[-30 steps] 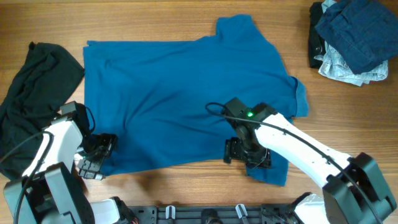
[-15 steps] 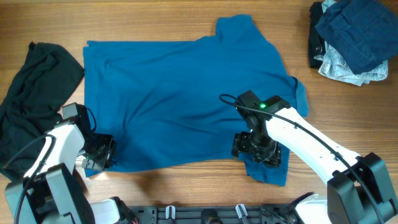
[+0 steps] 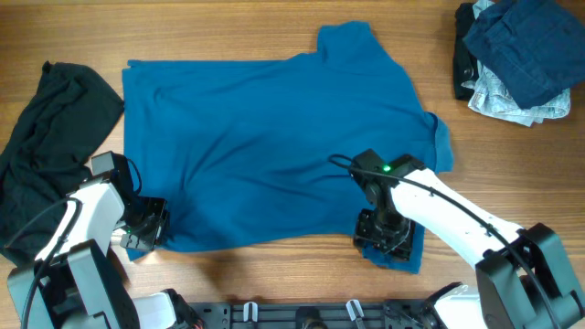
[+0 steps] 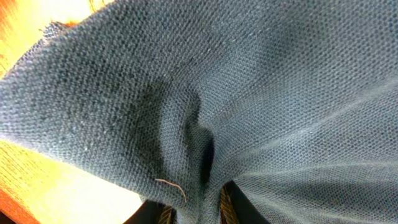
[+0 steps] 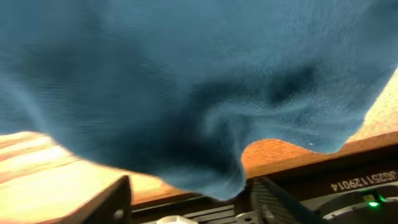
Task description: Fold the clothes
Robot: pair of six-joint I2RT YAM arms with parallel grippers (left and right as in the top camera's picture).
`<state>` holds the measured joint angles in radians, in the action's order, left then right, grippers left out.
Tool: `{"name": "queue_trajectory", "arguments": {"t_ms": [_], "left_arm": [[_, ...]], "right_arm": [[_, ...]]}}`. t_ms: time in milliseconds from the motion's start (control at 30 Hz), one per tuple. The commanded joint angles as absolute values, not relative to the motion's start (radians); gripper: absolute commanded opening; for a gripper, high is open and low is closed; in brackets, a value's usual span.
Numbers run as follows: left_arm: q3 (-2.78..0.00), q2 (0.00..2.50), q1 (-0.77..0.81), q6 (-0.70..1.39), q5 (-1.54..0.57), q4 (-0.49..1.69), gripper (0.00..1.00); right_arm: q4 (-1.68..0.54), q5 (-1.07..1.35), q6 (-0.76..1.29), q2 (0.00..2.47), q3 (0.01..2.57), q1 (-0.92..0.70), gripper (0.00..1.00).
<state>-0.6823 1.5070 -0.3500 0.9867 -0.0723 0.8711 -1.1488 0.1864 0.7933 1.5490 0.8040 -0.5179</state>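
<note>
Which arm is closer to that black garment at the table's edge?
Left. The left gripper sits at a front corner of the blue shirt, beside the black garment; the right gripper is across the shirt, at its other front corner.

Evenly lit wooden tabletop (image 3: pixel 228 27)

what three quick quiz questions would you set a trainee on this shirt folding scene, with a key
1. True or false: the teal shirt is bunched up in a heap.
2. Where is the black garment? A) beside the shirt's left edge B) on top of the shirt C) under the shirt
3. Which gripper has pinched a fold of the shirt's cloth?

Key
1. False: it lies spread out.
2. A
3. The left gripper, at the shirt's near left corner.
</note>
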Motion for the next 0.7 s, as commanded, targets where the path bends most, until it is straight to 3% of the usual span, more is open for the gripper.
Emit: {"name": "queue_trajectory", "arguments": {"t_ms": [0,133,200,233,333,433,667], "left_arm": [[-0.652,1.527,-0.358,0.999,-0.056,0.883,0.22],[-0.652,1.527,-0.357,0.999,-0.055,0.894,0.17],[-0.652,1.527,-0.357,0.999,-0.055,0.899,0.16],[-0.652,1.527,-0.357,0.999,-0.054,0.904,0.15],[-0.652,1.527,-0.357,0.999,-0.034,0.909,0.14],[-0.653,1.524,-0.357,0.989,-0.033,0.909,0.04],[-0.719,1.435,-0.357,0.973,-0.032,1.078,0.04]], "right_arm": [[-1.121,0.219,0.820,1.533,0.749,-0.513,0.51],[-1.097,0.218,0.841,1.533,0.739,-0.513,0.30],[-1.084,0.217,0.859,1.533,0.739,-0.513,0.12],[-1.079,0.211,0.867,1.533,0.739,-0.513,0.08],[-1.063,0.198,0.867,1.533,0.739,-0.513,0.04],[-1.068,0.139,0.902,1.533,0.747,-0.513,0.04],[-1.179,0.093,0.890,1.533,0.929,-0.513,0.04]]}}
